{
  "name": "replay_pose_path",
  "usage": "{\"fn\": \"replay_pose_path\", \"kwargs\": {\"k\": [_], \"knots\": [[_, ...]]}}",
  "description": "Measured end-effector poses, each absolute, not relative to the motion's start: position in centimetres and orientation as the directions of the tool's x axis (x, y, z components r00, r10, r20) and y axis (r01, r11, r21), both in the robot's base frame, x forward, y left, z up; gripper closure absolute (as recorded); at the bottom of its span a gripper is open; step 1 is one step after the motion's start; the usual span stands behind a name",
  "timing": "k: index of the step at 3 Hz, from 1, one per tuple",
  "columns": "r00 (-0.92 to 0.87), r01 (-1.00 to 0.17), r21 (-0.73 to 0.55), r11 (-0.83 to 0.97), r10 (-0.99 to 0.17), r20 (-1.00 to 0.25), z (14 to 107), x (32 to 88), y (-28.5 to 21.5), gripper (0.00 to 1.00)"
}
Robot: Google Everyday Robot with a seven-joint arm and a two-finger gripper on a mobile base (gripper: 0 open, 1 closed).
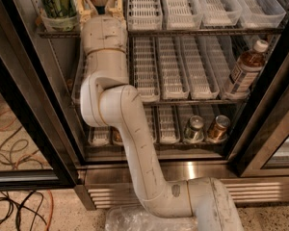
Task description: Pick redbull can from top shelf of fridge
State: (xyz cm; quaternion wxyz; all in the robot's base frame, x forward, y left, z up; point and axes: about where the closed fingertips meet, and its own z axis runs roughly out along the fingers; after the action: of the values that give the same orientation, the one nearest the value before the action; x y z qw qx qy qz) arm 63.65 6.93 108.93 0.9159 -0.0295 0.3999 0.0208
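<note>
The fridge (24, 109) stands open in front of me, with black door frames and a steel base grille. My arm rises from the base to the left end of the top shelf (207, 31), a wire rack with white slotted trays. My gripper (100, 1) is at the top edge of the camera view, reaching into the lane just right of a wide green-patterned can (58, 1). No blue and silver redbull can shows; the wrist and gripper cover that lane.
A brown bottle (245, 69) with a white cap leans on the middle shelf at the right. Two short cans (194, 128) (217, 127) stand on the bottom shelf. Cables (9, 143) lie on the floor at the left. A glass door (274, 129) stands open at the right.
</note>
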Motion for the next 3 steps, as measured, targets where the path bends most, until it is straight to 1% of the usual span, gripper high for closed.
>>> {"fn": "replay_pose_path", "kwargs": {"k": [3], "knots": [[0.739,-0.064,-0.047,0.997,0.016,-0.673,111.1,63.8,6.7,1.00]]}}
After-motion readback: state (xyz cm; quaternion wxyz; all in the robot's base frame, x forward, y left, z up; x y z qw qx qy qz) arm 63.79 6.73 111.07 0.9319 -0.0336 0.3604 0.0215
